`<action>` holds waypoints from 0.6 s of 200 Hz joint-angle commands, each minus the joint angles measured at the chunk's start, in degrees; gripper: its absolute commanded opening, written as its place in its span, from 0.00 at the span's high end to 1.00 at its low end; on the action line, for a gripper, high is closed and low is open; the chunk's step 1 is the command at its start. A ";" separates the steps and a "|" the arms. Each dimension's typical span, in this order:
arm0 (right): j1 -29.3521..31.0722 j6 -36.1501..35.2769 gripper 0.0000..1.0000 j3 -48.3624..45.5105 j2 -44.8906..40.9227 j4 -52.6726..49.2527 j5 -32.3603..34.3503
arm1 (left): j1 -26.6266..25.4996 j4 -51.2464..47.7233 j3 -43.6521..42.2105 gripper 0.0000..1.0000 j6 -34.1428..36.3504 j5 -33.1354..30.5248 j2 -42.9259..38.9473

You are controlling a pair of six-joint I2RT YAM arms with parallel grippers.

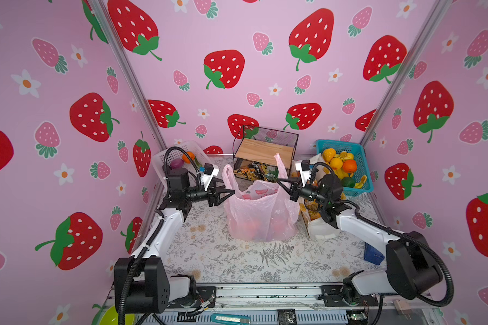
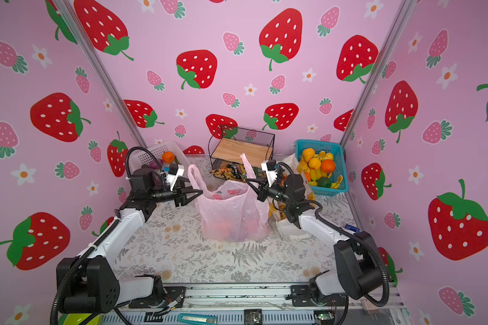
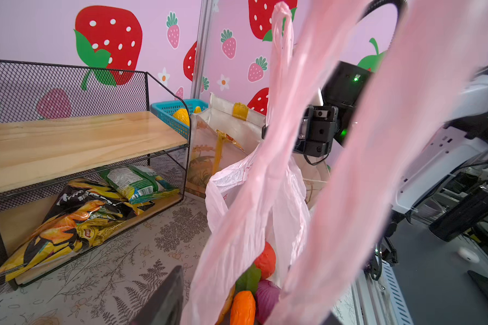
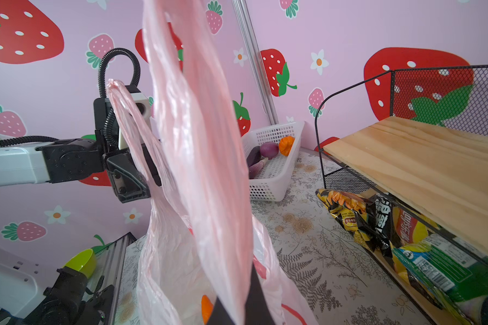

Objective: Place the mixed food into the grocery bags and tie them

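We find the right gripper [image 1: 281,184] clamped on one handle of the pink bag [image 1: 254,222], evidently to hold that loop up for tying. The left gripper [image 1: 231,192] stands with jaws apart at the opposite handle, apparently ready to take it; contact we cannot confirm. The bag stands upright on the table [image 1: 209,253], vegetables [image 3: 244,306] inside. Both arms reach inward, wrists level, grippers facing each other across the bag mouth. The tote [image 3: 228,123] stands just beside the bag, under the right arm.

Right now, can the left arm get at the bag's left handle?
Likely yes: left gripper looks open, that handle right at its jaws, nothing between; right gripper pinches the other handle.
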 commanded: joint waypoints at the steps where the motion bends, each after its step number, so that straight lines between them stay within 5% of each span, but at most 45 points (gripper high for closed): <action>1: -0.16 0.66 1.00 0.10 0.05 1.89 -0.84 | 1.57 -2.35 2.57 0.33 2.92 4.30 -0.38; 58: 0.10 0.91 1.00 0.28 -0.04 2.08 -0.94 | -1.14 -2.29 7.12 0.34 3.45 6.62 5.35; 82: 0.19 0.66 1.00 -0.14 -0.50 1.73 -0.51 | -2.52 -2.45 9.37 0.50 3.28 8.13 7.60; 120: 0.19 -0.78 1.00 -0.09 -1.32 -0.42 0.95 | -3.76 -2.94 7.78 0.90 3.78 7.23 5.60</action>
